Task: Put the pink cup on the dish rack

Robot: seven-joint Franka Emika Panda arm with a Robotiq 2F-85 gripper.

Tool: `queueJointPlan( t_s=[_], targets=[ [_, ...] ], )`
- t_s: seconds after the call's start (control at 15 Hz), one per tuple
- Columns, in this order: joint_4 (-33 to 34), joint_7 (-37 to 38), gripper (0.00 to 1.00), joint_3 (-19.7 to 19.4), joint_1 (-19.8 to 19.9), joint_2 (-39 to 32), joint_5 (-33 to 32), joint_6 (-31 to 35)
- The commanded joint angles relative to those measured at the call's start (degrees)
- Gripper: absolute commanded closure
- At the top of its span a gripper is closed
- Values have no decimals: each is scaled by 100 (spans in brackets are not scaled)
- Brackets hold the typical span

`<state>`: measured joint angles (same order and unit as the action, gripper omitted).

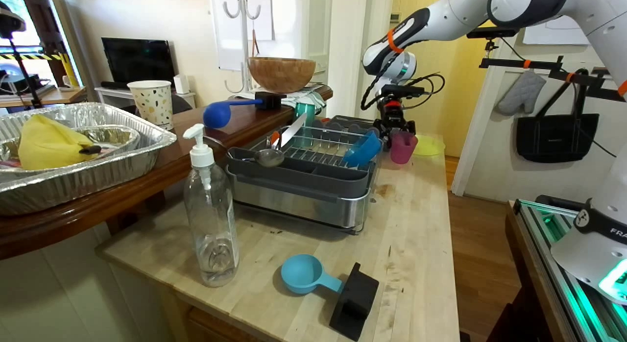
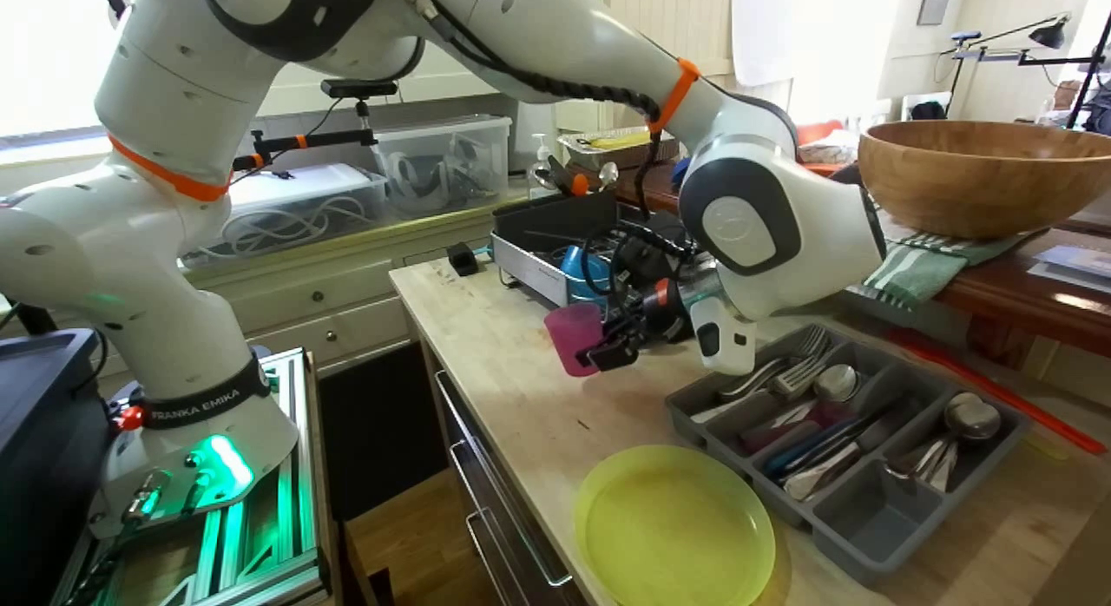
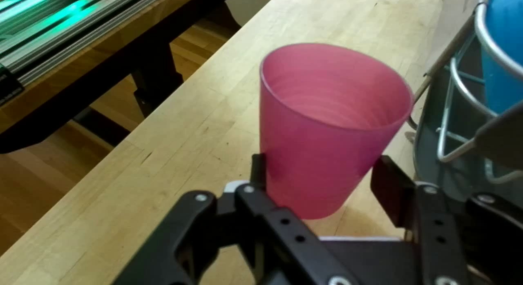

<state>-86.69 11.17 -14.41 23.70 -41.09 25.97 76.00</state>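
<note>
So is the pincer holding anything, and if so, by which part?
The pink cup: the pincer grips it by opposite sides of its outer wall, below the rim.

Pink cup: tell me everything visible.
The pink cup is plain and plastic-looking, with no visible handle: thin rim, walls tapering to a narrower base, faint rings inside. No contents show in the part of the interior in view. It is mouth up but slightly tilted, with the claw shut on its lower part from both sides. It is beside the dish rack, not in it, over the wooden counter; base contact I can't tell.
</note>
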Motion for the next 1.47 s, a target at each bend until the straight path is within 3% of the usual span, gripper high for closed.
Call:
queueJointPlan(
  t_s=[0.0,0.6,1.0,1.4],
  targets=[
    [-710,-79,59,-115,-361,712,-530,654],
    [-2172,51,59,-81,-805,2026,-1221,2510],
    [-3005,114,59,-60,-948,2804,-1398,3350],
    [-3636,480,59,-69,-1079,3346,-1980,4189]
  ],
)
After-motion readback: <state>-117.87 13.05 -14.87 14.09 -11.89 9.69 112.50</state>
